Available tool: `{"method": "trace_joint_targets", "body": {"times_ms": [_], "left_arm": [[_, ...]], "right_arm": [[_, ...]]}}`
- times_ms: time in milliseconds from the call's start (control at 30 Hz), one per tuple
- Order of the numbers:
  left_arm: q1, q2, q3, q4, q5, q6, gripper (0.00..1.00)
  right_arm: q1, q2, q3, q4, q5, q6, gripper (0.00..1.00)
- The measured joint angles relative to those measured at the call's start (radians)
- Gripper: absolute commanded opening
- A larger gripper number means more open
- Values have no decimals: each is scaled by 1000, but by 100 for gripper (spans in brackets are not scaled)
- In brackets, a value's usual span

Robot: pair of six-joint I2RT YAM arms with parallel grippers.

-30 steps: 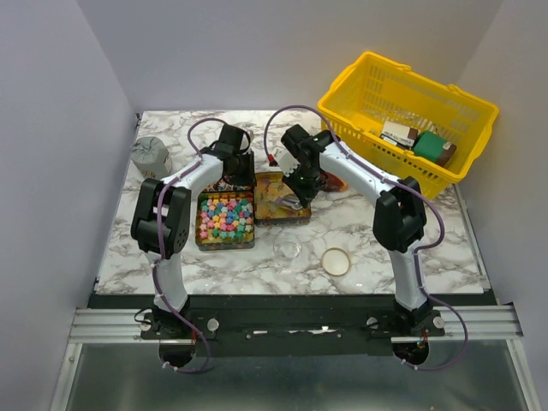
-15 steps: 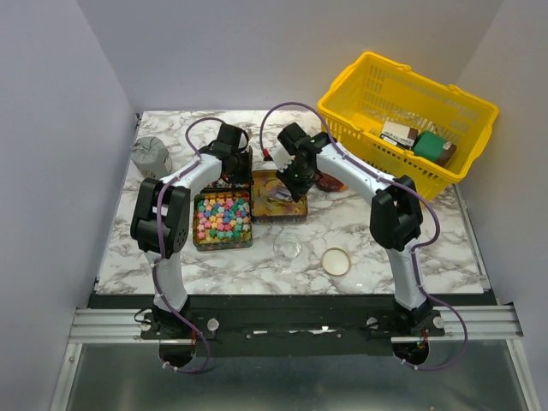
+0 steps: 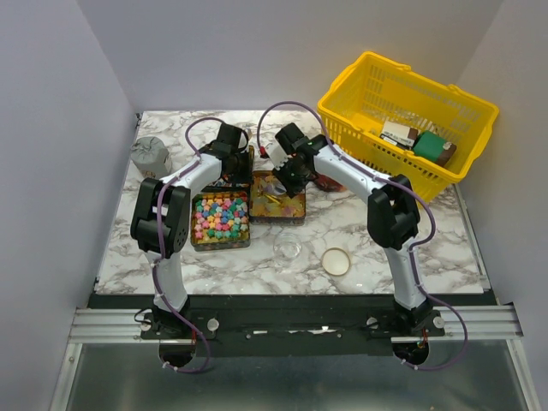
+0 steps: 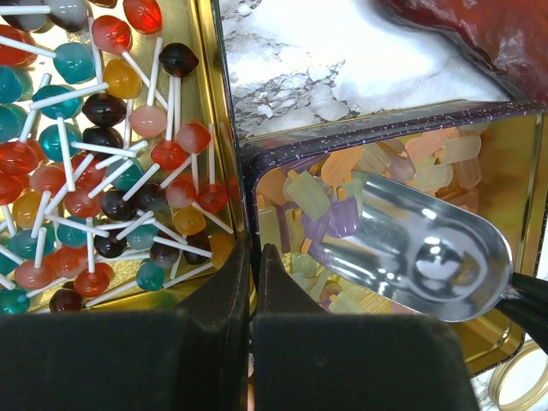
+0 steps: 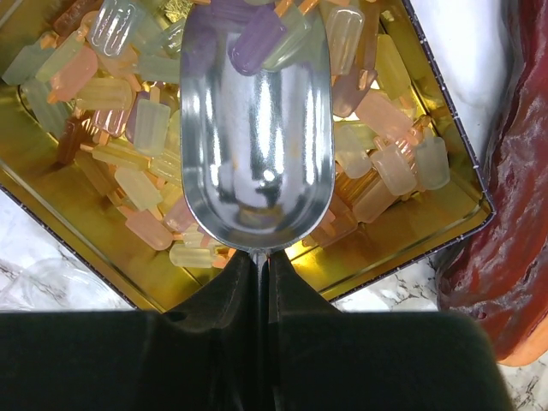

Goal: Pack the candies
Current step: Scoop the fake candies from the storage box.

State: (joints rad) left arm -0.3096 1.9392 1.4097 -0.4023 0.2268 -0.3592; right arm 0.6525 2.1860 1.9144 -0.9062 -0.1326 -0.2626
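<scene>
- Found the right claw pinched narrow on the thin handle of a metal scoop, its bowl pointing to the top of the frame.
- Saw the scoop lying low over the candies, translucent pastel pieces in a gold-lined candy tin; noted a purple piece at its far lip.
- Found the left claw closed to a slit on the tin walls where the candy tin touched a lollipop tin; could not tell which wall sat between the fingers.
- Spotted star candies filling a third tin, lower left of centre in the top view.
- Noted a reddish slab just right of the candy tin.
- Saw a glass bowl and a round lid near each other on the worktop.
- Noted a yellow basket at the upper right.
</scene>
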Motion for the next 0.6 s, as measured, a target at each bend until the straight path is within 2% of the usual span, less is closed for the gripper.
{"method": "trace_joint_targets", "body": {"times_ms": [333, 533, 600], "left_arm": [[5, 2, 0, 12, -2, 0, 0], [9, 4, 2, 16, -8, 0, 0], [9, 6, 7, 9, -10, 0, 3]], "right_arm": [[1, 15, -19, 21, 0, 1, 1], [8, 18, -101, 101, 12, -18, 1], [21, 19, -106, 132, 13, -26, 1]]}}
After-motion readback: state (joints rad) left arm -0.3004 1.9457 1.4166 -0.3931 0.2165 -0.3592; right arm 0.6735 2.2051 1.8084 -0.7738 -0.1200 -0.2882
